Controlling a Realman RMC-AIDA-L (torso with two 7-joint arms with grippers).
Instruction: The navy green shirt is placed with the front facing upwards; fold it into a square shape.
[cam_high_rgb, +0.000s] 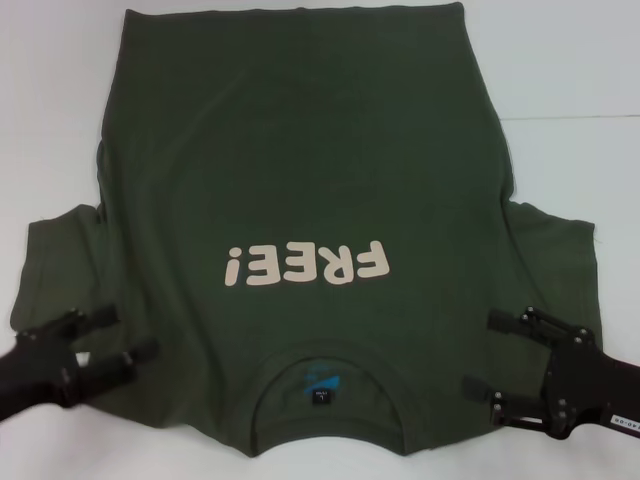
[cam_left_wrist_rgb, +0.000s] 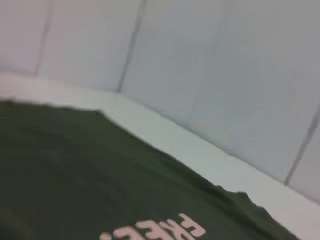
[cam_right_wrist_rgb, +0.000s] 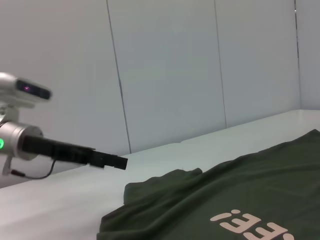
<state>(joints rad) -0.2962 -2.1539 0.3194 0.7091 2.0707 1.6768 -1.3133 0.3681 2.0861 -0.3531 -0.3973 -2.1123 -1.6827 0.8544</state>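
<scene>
Nearest you, the collar of the navy green shirt (cam_high_rgb: 310, 230) sits between your two grippers, with the inner label showing and the cream print reading upside down from the head camera. You have the garment spread flat, front up, on the white table (cam_high_rgb: 570, 70); its long axis runs straight away from you, collar close in and hem at the far end, sleeves out to either side.

Your left gripper (cam_high_rgb: 105, 345) lies over the cloth by the left sleeve and shoulder, its fingers spread with a gap between them, pinching nothing. Your right gripper (cam_high_rgb: 495, 355) lies over the right shoulder edge, just inboard of the right sleeve, fingers likewise apart and empty. The collar lies inboard of both.

Expect soft, light, limp cotton: it will drape, sag and wrinkle rather than hold a line, and a single layer can slide over the smooth table. You would do best to pinch at the shoulder seams or sleeve edges directly under each gripper, catching a firm bite of cloth, and to lift both sides evenly so that the fold stays straight.
</scene>
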